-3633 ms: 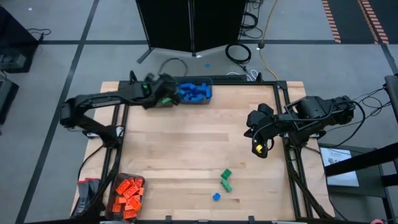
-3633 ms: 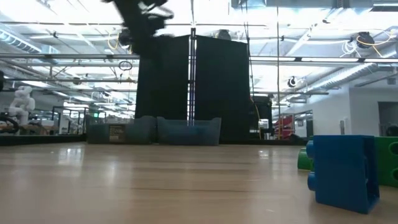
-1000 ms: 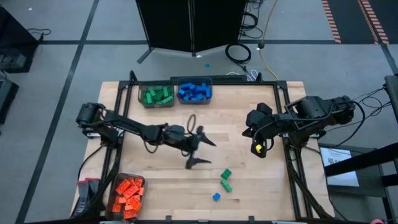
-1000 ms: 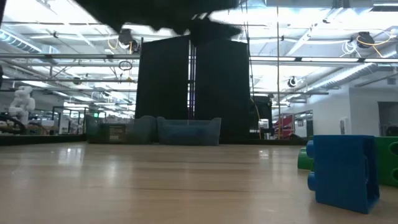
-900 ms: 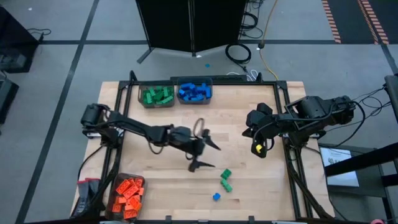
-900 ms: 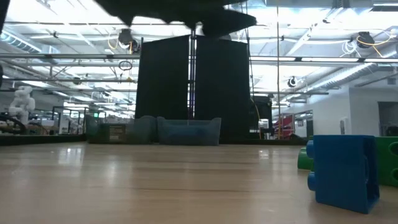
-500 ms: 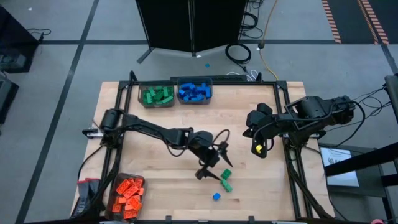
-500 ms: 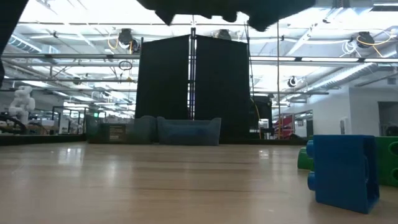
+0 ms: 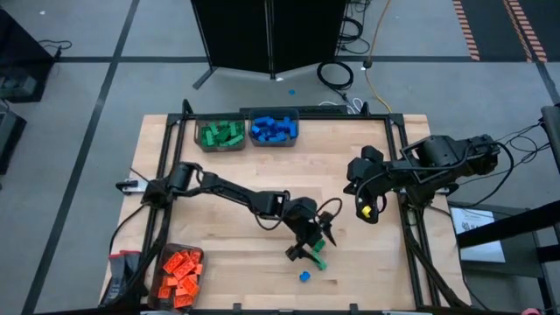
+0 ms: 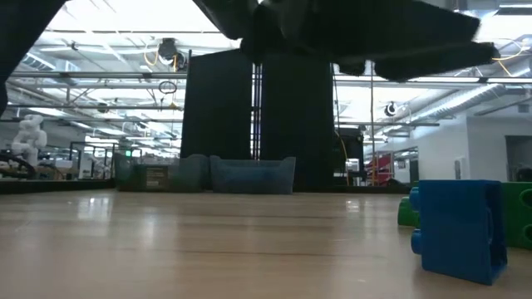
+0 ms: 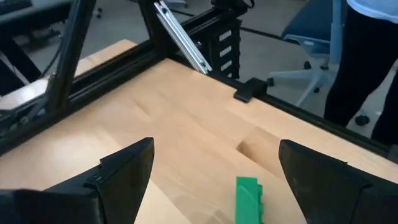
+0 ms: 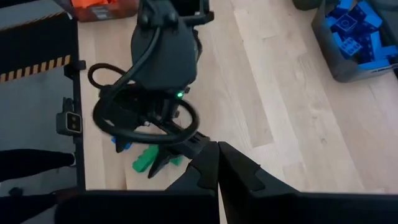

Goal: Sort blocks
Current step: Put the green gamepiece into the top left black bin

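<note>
Two green blocks (image 9: 318, 255) and one blue block (image 9: 304, 276) lie flat on the wooden table near its front edge. My left gripper (image 9: 311, 245) hovers open just above the green blocks. In its wrist view a green block (image 11: 249, 198) lies between and ahead of the two fingers, apart from both. My right gripper (image 9: 366, 208) hangs shut and empty above the table's right side, its closed fingers (image 12: 217, 163) pointing down. In the low view the blue block (image 10: 457, 226) stands close by, with green blocks (image 10: 517, 214) behind it.
At the far edge stand a bin of green blocks (image 9: 220, 134) and a bin of blue blocks (image 9: 274, 129); a bin of orange blocks (image 9: 181, 273) sits at the near left corner. A black frame (image 9: 404, 166) runs along the table's sides. A person's dark legs (image 11: 367, 62) show beyond the table.
My left gripper has swept from the table's far edge toward the near right, down to the green blocks, rolling its wrist on the way and staying open. The blocks have not moved.
</note>
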